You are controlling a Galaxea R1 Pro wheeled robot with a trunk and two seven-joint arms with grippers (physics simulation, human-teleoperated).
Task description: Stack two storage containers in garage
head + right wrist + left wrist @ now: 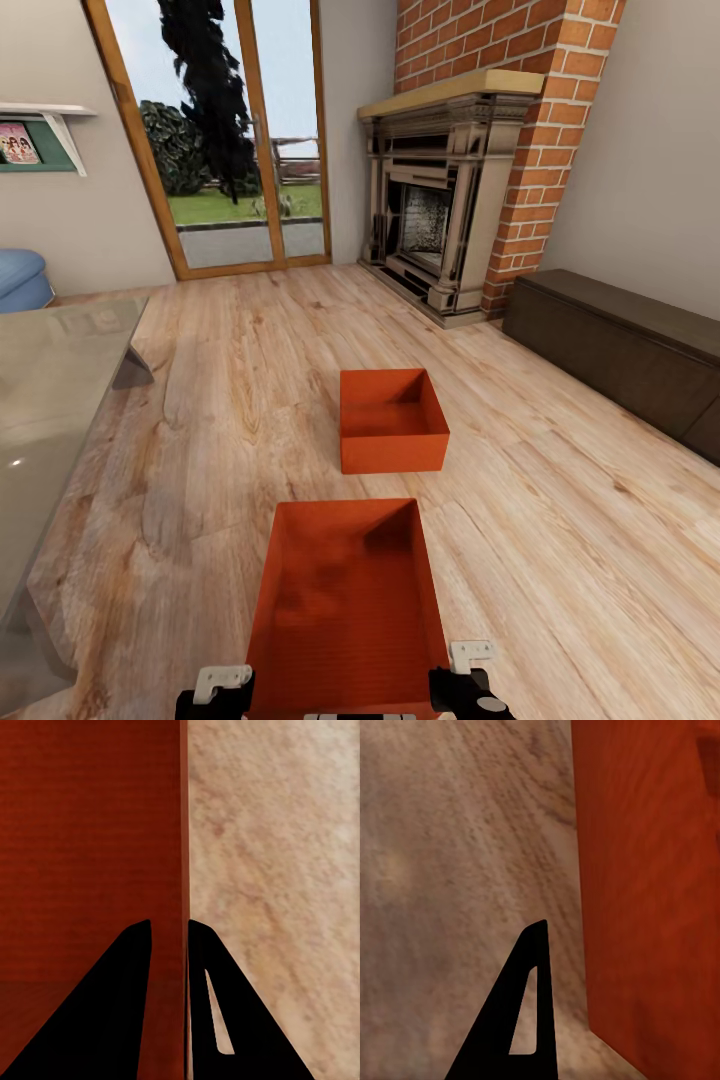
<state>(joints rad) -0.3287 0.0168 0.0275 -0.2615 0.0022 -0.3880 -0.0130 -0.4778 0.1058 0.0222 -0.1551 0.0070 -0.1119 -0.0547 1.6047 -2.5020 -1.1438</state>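
Two orange-red storage containers stand in line on the living room's light wood-plank floor point(220, 400). The near container point(345, 590) lies between my grippers, and the far container point(392, 420) sits about a box-length beyond it, untouched. My right gripper point(468, 690) is at the near container's right wall. In the right wrist view its fingers point(169, 926) straddle that thin wall point(183, 832) and are not shut on it. My left gripper point(215, 692) is at the left wall. One left finger point(521, 1012) shows outside the wall point(652, 892) with a small gap, and the other finger is hidden.
A glass-topped table point(50, 400) fills the left side. Behind it is a blue sofa point(20, 280). A red-brick fireplace point(440, 210) stands at the back right, a long dark low cabinet point(620, 350) runs along the right wall, and glass doors point(230, 150) are straight ahead.
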